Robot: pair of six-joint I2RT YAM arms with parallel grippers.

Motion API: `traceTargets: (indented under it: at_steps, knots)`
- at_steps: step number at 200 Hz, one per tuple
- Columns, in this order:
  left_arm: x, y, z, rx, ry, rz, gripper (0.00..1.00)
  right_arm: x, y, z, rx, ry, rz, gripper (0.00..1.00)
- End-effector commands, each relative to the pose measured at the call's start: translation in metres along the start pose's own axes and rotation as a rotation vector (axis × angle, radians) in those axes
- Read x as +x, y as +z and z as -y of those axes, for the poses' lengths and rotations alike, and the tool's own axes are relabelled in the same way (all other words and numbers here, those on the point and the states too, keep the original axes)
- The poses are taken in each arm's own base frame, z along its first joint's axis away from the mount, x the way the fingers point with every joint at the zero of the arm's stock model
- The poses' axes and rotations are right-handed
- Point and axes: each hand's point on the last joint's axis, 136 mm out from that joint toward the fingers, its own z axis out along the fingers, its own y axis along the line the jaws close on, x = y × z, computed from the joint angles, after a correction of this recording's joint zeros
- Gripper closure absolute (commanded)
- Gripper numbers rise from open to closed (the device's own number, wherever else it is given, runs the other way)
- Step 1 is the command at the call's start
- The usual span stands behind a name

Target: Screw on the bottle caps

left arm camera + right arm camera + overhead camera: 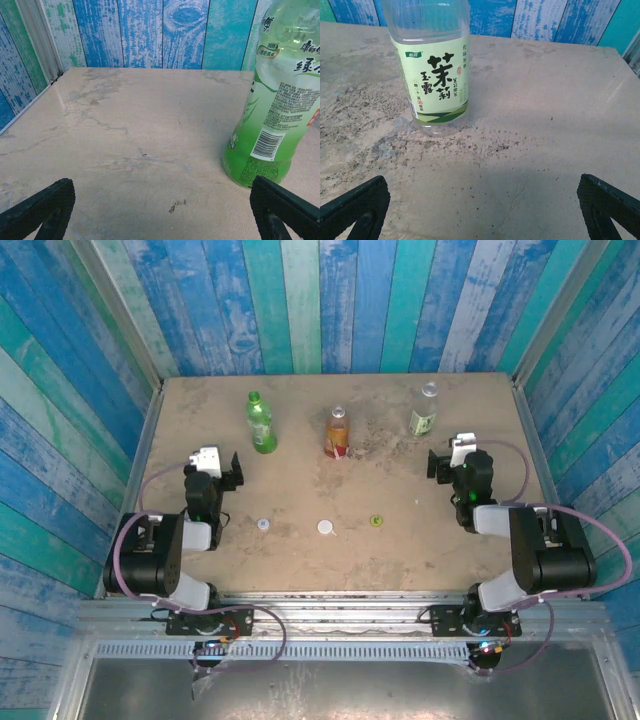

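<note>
both grippers are spread wide, grasping nothing. the left gripper (222, 465) sits at 7 o'clock of the green bottle (261, 424), and the right gripper (452, 458) at 5 o'clock of the clear bottle (424, 412). the amber bottle (338, 434) stands between those two. toward 6 o'clock, on the table (300, 490), lie the left white cap (263, 524), middle white cap (326, 528) and yellow-green cap (376, 521).

green bottle (272, 110): top, right side cropped | clear bottle (432, 70): top cropped | bottle caps (326, 527): tiny, indistinct

Sandy table (300, 475), blue plank walls (350, 300)
</note>
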Motion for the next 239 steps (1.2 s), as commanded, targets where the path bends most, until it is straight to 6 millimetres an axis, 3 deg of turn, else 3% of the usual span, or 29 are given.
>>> traceTargets:
  at_steps: [1, 197, 239]
  knots:
    - [-0.005, 0.004, 0.000, 0.002, -0.005, 0.017, 0.06, 0.006, 0.000, 0.000, 0.004, -0.008, -0.010, 0.00]
    - [-0.006, 0.004, 0.000, 0.004, 0.000, 0.018, 0.06, 0.005, -0.003, -0.001, 0.001, -0.011, -0.001, 0.00]
    - [-0.021, 0.000, 0.013, 0.066, 0.031, 0.012, 0.06, -0.013, -0.019, -0.002, 0.013, -0.025, 0.029, 0.00]
